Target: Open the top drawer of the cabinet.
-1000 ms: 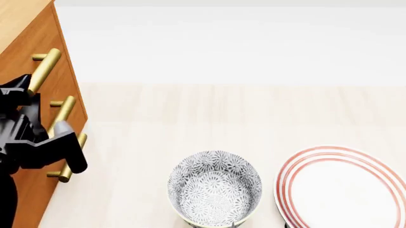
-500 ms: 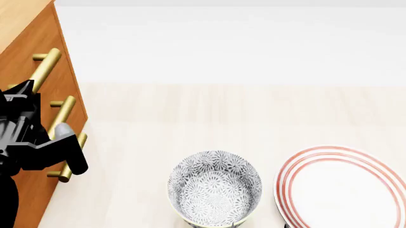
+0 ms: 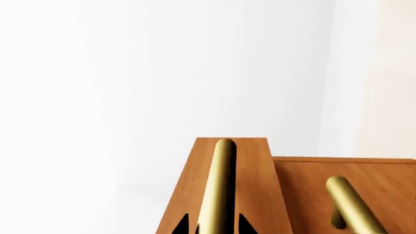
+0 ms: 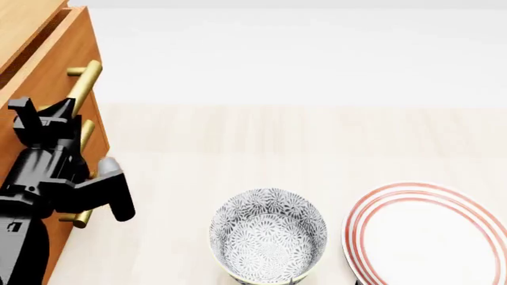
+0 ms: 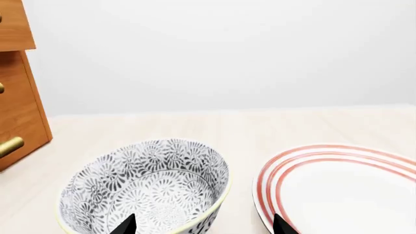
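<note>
In the left wrist view, the top drawer (image 3: pixel 224 195) juts forward of the cabinet (image 3: pixel 364 185) front, its brass bar handle (image 3: pixel 217 190) running straight up between the two dark tips of the left claw (image 3: pixel 217 226); the tips sit tight on either side of the bar, pinching it. A second brass handle (image 3: pixel 351 207) on a lower drawer lies just beside, further back. In the head view, the cabinet (image 4: pixel 35 35) stands at the left edge of the pale wooden table (image 4: pixel 262 148), the top drawer (image 4: pixel 56 59) pulled slightly out past the drawers beneath it, and the black left claw (image 4: pixel 47 119) meets the lower part of its handle (image 4: pixel 83 86). A patterned bowl (image 4: pixel 268 234) and a red-ringed plate (image 4: pixel 428 234) sit near the front edge, just beside each other. In the right wrist view, the right claw (image 5: pixel 202 225) shows two dark tips spread wide apart, hovering above the bowl (image 5: pixel 146 190) and plate (image 5: pixel 338 190), well apart from the cabinet (image 5: pixel 19 97).
</note>
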### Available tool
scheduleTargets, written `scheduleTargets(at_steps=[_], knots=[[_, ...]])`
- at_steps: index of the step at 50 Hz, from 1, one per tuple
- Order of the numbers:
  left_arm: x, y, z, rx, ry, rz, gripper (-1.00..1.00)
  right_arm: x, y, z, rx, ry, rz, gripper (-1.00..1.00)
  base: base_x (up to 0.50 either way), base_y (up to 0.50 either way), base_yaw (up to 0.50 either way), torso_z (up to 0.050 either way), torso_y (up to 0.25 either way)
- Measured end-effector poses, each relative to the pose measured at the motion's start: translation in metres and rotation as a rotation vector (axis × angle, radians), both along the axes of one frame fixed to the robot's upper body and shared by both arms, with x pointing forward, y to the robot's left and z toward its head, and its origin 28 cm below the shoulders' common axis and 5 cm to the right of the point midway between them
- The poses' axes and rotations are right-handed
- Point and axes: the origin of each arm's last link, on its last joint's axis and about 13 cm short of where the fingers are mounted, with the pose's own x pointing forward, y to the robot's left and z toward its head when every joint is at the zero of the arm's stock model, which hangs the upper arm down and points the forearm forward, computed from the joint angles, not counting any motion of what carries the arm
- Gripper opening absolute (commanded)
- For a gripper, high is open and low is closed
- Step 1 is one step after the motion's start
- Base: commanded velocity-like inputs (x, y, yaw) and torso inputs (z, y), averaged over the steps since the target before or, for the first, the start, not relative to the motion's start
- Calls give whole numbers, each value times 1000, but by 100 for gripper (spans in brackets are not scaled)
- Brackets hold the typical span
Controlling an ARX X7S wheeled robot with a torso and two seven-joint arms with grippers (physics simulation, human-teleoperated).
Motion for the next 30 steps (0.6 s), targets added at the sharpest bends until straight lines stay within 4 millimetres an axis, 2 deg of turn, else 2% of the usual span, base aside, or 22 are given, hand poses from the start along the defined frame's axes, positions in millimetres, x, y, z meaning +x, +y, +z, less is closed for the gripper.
scheduleTargets(at_steps=[20,30], knots=[[5,-31,3,9,12,-94,-100,0,-1,1,8,-3,4,100,6,0,-4,0,0],[6,-38,3,10,13,-100,-100,-1,-1,1,11,-1,11,100,8,0,-6,0,0]])
